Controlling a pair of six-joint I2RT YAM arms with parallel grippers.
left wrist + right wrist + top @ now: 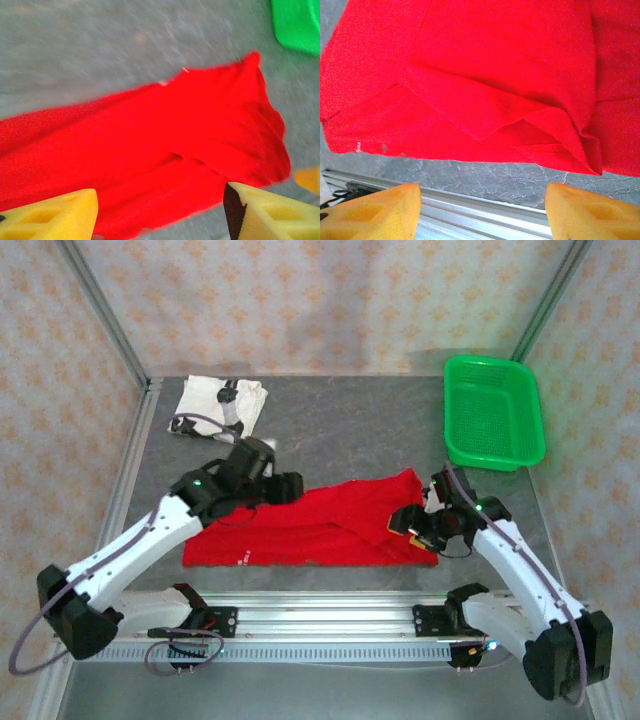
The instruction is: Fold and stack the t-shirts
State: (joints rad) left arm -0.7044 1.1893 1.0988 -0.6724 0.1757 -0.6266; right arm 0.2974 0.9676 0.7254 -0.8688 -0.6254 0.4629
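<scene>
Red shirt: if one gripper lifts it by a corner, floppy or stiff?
Probably floppy: the red shirt lies in soft folds, so it would likely drape and unfold. Likely light: thin cloth. Pushed across the table, it would probably bunch, not slide whole.

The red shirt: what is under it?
The red shirt lies on the grey table, which shows all round its edges. One part is folded over its own cloth. Anything beneath the cloth is covered and cannot be seen.
</scene>
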